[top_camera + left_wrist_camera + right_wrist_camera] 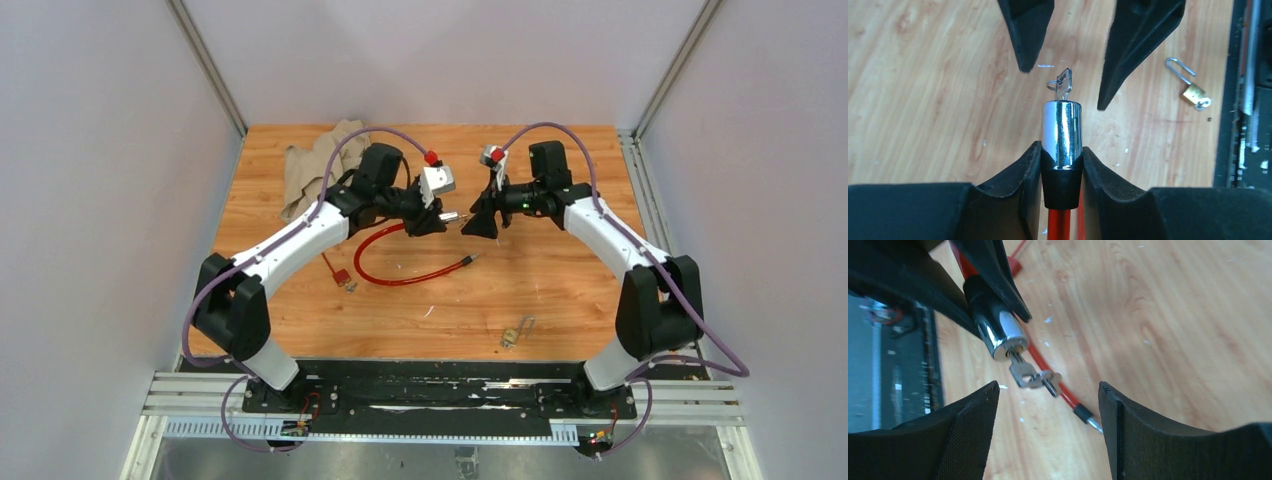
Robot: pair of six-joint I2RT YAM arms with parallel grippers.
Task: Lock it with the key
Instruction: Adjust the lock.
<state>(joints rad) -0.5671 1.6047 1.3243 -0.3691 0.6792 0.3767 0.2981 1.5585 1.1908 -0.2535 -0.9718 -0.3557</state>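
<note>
One key (1064,87) sits in the free end of the chrome barrel (1061,127), its ring and a second key hanging loose, above the middle of the table (560,290). Left gripper (1061,150) — fingers clamped on the barrel's black collar, with the red cable (400,277) trailing from it onto the table. Right gripper (1048,390) — fingers spread wide to either side of the key, touching nothing. A brass padlock (1194,94) lies apart on the table, nearer the bases.
</note>
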